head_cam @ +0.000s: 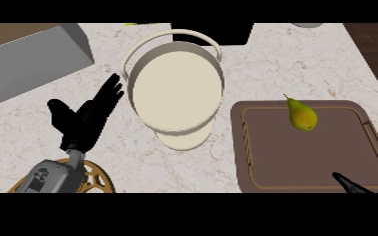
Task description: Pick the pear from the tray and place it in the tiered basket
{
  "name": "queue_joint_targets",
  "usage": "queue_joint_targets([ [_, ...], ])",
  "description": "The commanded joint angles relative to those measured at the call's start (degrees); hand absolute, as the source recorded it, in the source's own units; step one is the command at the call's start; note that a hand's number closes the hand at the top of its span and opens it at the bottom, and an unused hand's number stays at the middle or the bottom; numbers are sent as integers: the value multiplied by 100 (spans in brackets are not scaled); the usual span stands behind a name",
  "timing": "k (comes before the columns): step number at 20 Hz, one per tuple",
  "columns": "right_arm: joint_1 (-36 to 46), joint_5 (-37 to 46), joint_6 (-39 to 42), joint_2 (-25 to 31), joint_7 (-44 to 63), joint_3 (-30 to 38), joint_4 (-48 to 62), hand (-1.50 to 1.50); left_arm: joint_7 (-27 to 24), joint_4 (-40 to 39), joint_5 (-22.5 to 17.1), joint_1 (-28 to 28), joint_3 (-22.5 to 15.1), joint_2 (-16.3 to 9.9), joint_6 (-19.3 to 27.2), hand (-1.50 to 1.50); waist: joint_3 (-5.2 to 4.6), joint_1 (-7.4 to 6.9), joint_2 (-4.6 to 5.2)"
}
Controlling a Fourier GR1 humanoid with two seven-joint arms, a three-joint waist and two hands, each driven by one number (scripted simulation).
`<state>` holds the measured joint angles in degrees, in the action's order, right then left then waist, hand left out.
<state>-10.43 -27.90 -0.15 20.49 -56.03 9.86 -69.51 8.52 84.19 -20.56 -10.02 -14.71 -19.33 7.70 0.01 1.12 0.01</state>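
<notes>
Pick not begun: pear [302, 116] lay untouched on tray [295, 177]. Left robot hand [85, 115] spread, resting. Right robot hand [351, 183] state indiscernible. You needed reach to pear.

A yellow-green pear [301, 116] with a dark stem lies at three o'clock on a brown rectangular tray [304, 166] with a paler line near its rim. The cream round tiered basket [176, 87] sits at centre. The counter [310, 65] is pale beige stone with faint reddish veining. At eight o'clock, a black left hand [83, 116] on a grey forearm; beneath it, a golden wire trivet [96, 180].
</notes>
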Motion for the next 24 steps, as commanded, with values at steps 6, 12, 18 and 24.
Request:
queue_joint_targets([
  [6, -1336, 1404, -2110, 703, 1825, -292, -1445, -150, 326, 269, -19, -88, 17, 22, 47, 0, -33, -40, -17],
  [12, -1938, 2141, -2905, 876, 3978, -1050, -3703, -150, 113, -128, 99, -70, 51, 146, -73, 0, -22, -55, -1],
  [18, -1456, 3243, -3450, 1217, 6256, -1680, -4568, -150, 252, -2, 60, -197, 189, 88, -276, 0, -13, -155, 9],
  [24, -857, 4650, -3511, 1151, 7952, -2357, -4347, -150, 44, -356, 266, -132, 167, 390, -203, 0, -11, -152, 13],
])
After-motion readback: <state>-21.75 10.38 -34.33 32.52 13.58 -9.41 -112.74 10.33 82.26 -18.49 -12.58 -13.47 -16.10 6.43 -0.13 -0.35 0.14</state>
